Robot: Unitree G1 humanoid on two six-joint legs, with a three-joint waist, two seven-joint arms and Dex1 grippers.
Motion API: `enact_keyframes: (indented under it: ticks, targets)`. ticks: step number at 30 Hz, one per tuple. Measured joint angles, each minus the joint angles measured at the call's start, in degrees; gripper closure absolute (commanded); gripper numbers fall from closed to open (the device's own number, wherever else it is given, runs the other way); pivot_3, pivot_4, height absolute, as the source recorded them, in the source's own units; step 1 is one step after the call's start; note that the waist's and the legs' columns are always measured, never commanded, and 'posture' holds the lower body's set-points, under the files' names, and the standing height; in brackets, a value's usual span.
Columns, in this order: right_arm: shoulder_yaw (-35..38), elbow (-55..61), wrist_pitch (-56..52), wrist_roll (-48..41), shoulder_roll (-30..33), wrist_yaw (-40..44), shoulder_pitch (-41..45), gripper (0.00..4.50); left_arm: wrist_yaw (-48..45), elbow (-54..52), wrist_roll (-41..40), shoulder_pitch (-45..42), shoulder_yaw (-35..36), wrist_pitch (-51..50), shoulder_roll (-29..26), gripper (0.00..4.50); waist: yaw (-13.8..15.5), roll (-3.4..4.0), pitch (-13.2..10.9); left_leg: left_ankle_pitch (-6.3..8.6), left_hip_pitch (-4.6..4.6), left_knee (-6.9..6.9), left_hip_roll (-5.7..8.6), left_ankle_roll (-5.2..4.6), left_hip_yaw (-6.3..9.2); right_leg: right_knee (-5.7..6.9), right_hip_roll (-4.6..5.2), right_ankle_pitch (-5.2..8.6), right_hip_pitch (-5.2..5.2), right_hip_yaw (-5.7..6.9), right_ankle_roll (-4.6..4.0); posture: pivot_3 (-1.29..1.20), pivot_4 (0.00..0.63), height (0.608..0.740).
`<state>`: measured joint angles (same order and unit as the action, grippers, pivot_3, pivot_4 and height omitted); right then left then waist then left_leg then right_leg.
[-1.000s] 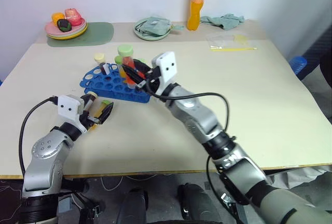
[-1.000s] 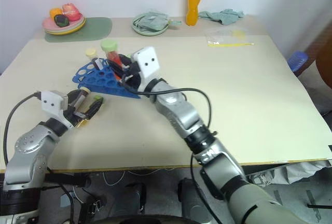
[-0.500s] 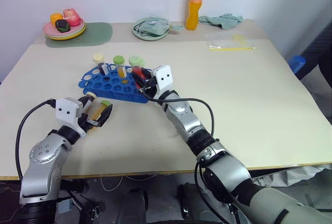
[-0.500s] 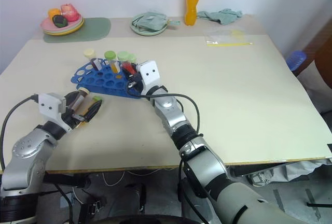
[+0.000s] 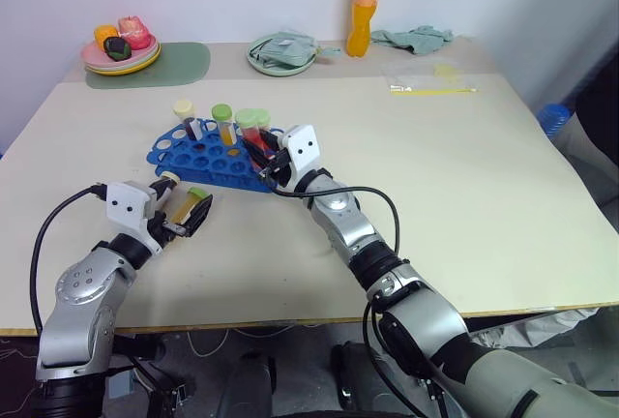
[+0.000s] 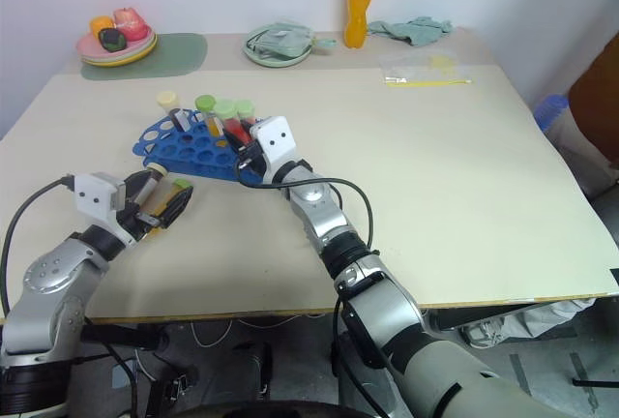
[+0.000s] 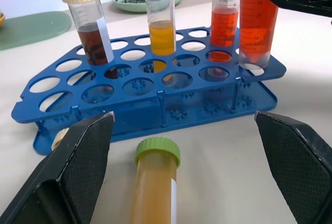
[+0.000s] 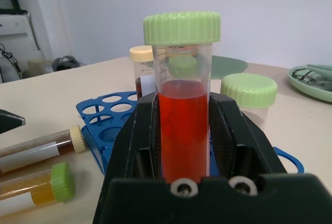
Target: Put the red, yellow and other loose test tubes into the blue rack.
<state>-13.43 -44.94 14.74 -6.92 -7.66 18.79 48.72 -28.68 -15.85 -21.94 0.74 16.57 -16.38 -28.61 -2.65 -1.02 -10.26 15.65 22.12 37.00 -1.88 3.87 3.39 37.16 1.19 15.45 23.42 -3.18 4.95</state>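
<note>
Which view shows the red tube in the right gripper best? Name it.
The right wrist view: the red tube stands upright, clamped in the right gripper. The left wrist view shows its lower part above the blue rack; the eye views show it small.

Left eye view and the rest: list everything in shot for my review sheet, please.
table: one, beige, under everything
blue rack: one, left of centre
standing tubes: three in the rack, maroon, yellow, red
held red tube: one, pale-green cap, upright at the rack's right end
loose tubes: two lying before the rack, yellow, brown with cream cap
plate of fruit: one, far left, on a green mat
green plate: one, holding a cloth, far middle
orange bottle: one, at the back
green cloth: one, beside the bottle
clear bag: one, far right
left gripper: open, around the loose tubes
right gripper: shut on the red tube
</note>
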Motion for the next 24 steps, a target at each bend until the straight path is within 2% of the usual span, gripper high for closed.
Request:
enact_keyframes:
  ticks: [24]
  targets:
    - [-0.5,-2.7,0.5,1.2,-0.7,3.3,2.1,3.34,0.2,-1.9,0.0,-0.4,0.0,-2.1,0.0,0.0,0.0,0.01,0.0,0.0,-0.05,-0.01,0.0,0.0,0.01,0.02,-0.01,0.0,-0.02,-0.01,-0.01,0.0,0.15,0.74]
